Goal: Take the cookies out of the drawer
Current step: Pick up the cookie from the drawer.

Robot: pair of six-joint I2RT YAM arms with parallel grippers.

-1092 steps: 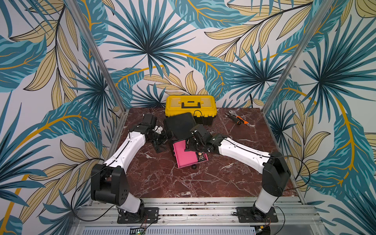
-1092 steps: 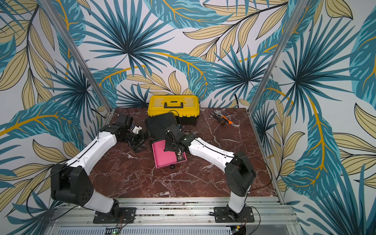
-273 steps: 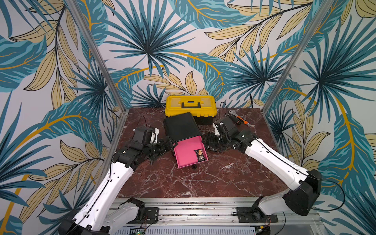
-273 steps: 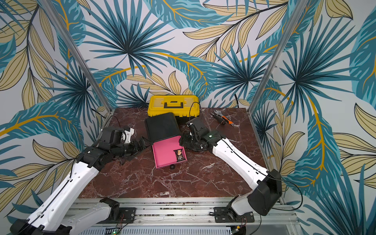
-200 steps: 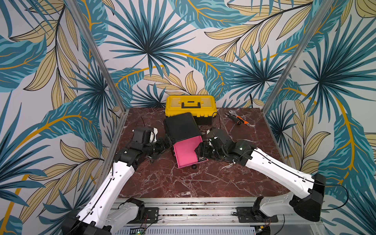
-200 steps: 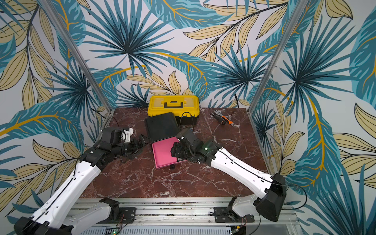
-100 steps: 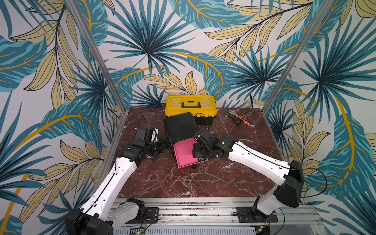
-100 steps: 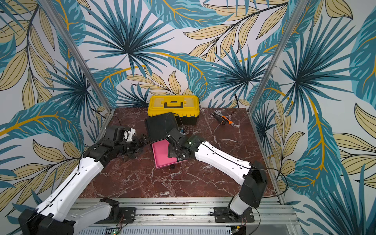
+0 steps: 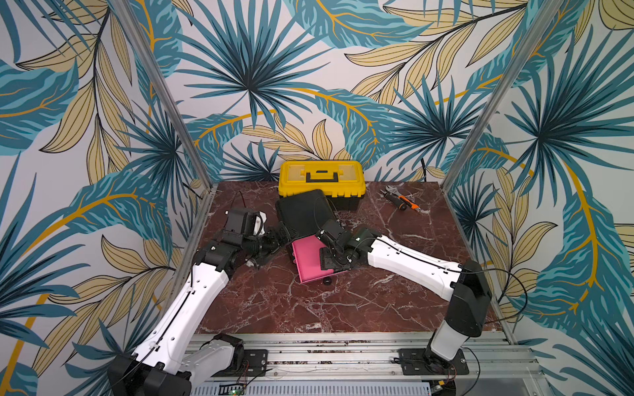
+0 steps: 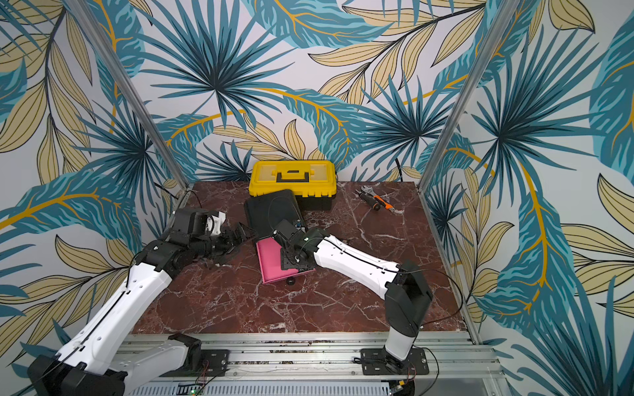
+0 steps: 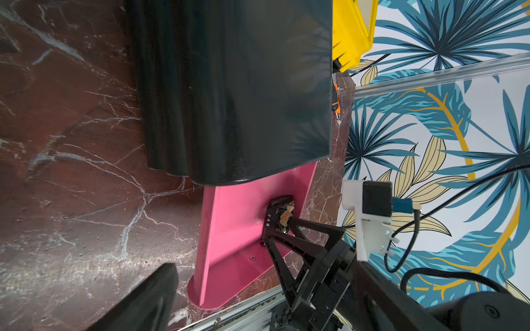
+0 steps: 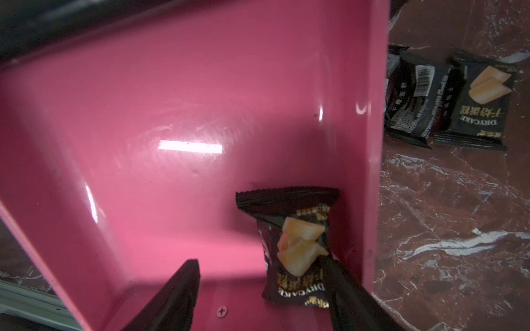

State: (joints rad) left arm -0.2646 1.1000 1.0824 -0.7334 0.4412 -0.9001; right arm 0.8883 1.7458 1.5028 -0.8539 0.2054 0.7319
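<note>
Slippage risk: we are finding the right tool [image 12: 261, 262] spread wide, holding nothing, with the cookie packet [image 12: 295, 249] crowding one wall of the drawer [image 12: 372, 143]; closing may be pinching wrapper only.

Table [image 9: 343, 308]: toolbox [image 9: 321, 176], cabinet [image 9: 303, 212], cookies [image 12: 476, 106], pliers [image 9: 399, 202]

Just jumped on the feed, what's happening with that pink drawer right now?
The right gripper is down in the pulled-out pink plastic drawer, jaws open around a black wrapped cookie packet by the drawer's side wall, not yet closed on it. No other packet shows in the drawer. At least two more black packets lie on the brown marble table beside it. The left gripper sits open next to the black cabinet, holding nothing.
</note>
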